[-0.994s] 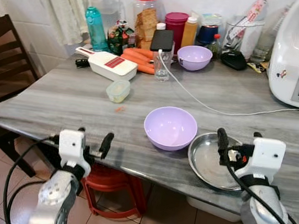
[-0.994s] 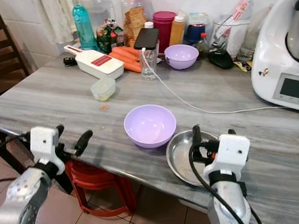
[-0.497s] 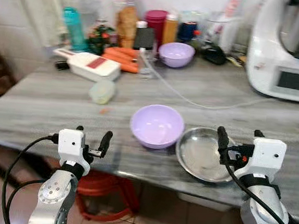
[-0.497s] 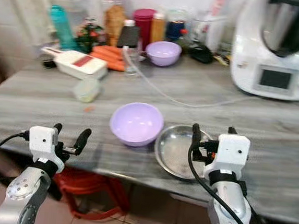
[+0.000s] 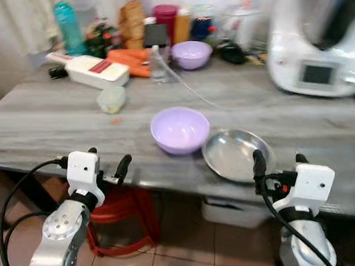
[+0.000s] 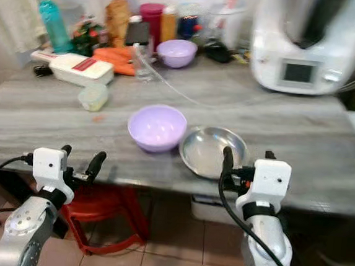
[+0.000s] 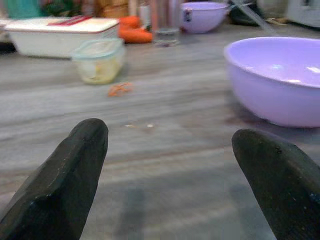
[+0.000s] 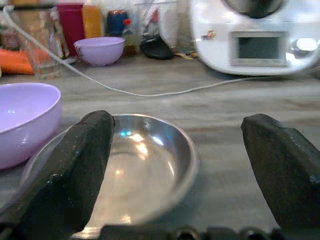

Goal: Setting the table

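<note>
A light purple bowl [image 5: 179, 129] stands near the front of the grey marble table [image 5: 53, 128], with a shallow steel plate [image 5: 238, 155] touching its right side. A second purple bowl [image 5: 191, 54] sits at the back among the jars. My left gripper [image 5: 108, 161] is open at the table's front edge, left of the near bowl [image 7: 280, 80], with nothing between its fingers. My right gripper [image 5: 278, 167] is open just in front of the steel plate [image 8: 140, 165], which lies low between its fingers [image 8: 80, 170] in the right wrist view.
A white kitchen machine [image 5: 319, 46] fills the back right corner, and a white cable [image 5: 193, 91] runs across the table. A small lidded tub [image 5: 111, 98], a white slicer box [image 5: 96, 71], carrots [image 5: 128, 57] and bottles crowd the back left. A red stool [image 5: 120, 215] stands under the table.
The camera has backed away and swung right, so the table looks farther off and the grippers now sit at its front edge. Bowl and plate have not moved.
</note>
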`<state>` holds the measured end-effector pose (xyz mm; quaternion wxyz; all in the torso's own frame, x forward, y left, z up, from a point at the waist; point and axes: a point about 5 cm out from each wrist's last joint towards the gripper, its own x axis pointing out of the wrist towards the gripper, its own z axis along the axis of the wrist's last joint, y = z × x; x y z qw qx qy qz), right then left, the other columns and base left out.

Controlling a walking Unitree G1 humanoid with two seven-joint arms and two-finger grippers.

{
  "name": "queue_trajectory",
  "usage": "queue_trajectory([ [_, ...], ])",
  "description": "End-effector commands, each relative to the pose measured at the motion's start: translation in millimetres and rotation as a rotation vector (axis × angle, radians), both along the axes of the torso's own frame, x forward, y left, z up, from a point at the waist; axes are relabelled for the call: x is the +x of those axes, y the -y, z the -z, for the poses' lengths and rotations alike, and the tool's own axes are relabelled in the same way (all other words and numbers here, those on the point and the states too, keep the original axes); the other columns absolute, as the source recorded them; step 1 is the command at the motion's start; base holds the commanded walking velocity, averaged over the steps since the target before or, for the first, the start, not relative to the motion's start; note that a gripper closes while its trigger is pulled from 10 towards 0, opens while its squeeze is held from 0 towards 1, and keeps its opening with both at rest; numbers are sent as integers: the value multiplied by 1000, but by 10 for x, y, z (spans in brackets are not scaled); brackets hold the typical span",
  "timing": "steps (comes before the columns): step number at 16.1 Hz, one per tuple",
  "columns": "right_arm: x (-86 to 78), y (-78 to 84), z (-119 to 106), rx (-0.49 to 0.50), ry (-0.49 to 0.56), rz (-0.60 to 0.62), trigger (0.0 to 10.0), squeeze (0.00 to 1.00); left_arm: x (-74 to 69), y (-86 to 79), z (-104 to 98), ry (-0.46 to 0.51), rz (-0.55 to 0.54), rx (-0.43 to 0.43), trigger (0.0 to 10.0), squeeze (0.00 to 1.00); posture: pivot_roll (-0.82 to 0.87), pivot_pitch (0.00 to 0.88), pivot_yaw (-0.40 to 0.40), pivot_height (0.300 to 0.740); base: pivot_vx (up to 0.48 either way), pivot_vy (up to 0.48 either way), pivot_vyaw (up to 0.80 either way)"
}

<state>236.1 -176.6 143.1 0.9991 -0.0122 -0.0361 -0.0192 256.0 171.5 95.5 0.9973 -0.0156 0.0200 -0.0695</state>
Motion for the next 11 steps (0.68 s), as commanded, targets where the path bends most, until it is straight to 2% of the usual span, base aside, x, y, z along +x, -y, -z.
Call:
queue_trajectory([
  [1,5,4,-20,14,8,8,10000,0,-2,-22,-33,8,-2,10,10000,0,-81,0,112,740,-315,0,0],
  [2,14,36,-5,13,-3,43,10000,0,2,-11,-37,9,1,10,10000,0,-81,0,112,740,-315,0,0],
  [4,30,79,57,74,-44,87,10000,0,1,0,-37,7,6,9,10000,0,-81,0,115,740,-313,0,0],
  [8,45,106,101,-6,-39,101,10000,0,9,4,-29,1,13,10,10000,0,-73,0,113,740,-314,0,0],
  [10,68,112,106,-3,-41,118,10000,0,22,5,-37,5,19,10,10000,0,-71,0,115,740,-321,0,0],
  [11,69,88,135,41,-77,92,10000,0,30,13,-45,10,28,7,10000,0,-70,0,117,740,-304,0,0],
])
